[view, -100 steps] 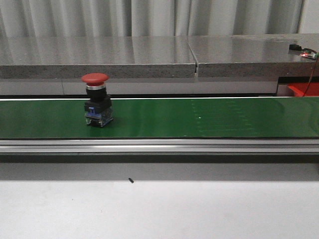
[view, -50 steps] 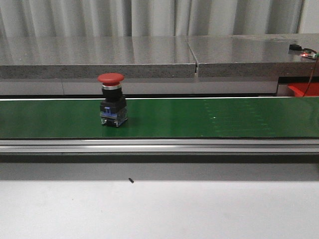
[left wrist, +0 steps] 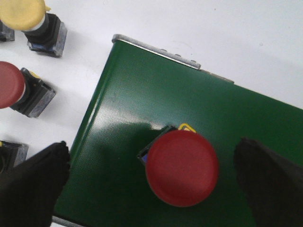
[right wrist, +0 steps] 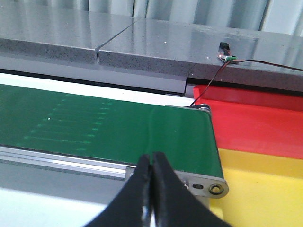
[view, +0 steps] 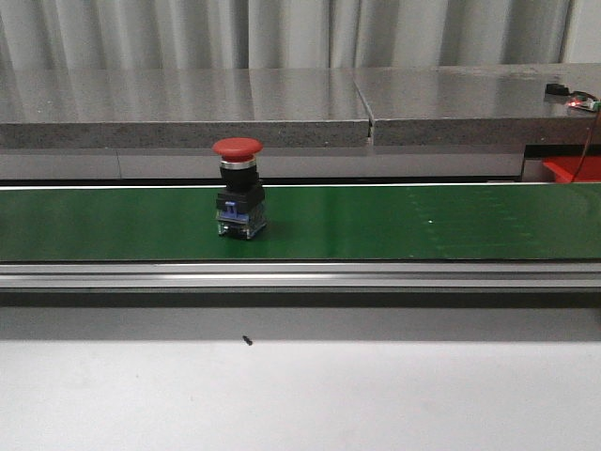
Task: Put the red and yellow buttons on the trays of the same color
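One red button stands upright on the green belt in the front view, left of the middle; neither gripper shows there. In the left wrist view a red button stands on the belt near its end. My left gripper is open, one finger on each side of that button and both clear of it. A yellow button and another red button stand on the white table beside the belt. My right gripper is shut and holds nothing, in front of the belt's other end, near the red tray and yellow tray.
A grey stone ledge runs behind the belt, with a small wired sensor on it. An aluminium rail edges the belt's front. A dark button body shows at the edge of the left wrist view. A small black speck lies on the white table.
The red button in the front view has travelled to the right along the belt, staying upright. Nothing else there differs.
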Robot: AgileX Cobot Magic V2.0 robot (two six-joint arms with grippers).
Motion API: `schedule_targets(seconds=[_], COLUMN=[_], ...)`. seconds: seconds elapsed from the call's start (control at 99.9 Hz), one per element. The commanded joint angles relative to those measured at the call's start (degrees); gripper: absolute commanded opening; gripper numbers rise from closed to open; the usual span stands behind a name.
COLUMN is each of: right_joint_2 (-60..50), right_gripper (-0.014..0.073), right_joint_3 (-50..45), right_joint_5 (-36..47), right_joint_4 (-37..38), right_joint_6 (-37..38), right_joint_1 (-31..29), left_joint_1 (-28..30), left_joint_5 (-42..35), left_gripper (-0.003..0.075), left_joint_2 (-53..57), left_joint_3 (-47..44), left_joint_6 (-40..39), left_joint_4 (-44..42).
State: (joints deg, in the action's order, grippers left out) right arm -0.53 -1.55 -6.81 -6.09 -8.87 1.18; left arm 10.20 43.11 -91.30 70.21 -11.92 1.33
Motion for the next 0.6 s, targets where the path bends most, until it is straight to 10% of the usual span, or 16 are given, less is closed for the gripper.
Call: schedule_targets(seconds=[0.0, 0.59], right_joint_2=[-0.85, -0.85], right_gripper=[-0.0068, -0.0068], right_joint_3=[0.90, 0.90], right_joint_5=[4.71, 4.71], right_joint_4=[0.29, 0.29], right_joint_6=[0.04, 0.04], right_joint_1=[0.11, 0.11], left_joint_1=[-0.70, -12.92], left_joint_5=[-1.76, -7.42], left_gripper=[0.0691, 0.0690], left_joint_2=[5.29, 35.40], left_joint_3=[2.55, -11.33], left_joint_6=[0.62, 4.50], left_joint_4=[0.61, -0.41])
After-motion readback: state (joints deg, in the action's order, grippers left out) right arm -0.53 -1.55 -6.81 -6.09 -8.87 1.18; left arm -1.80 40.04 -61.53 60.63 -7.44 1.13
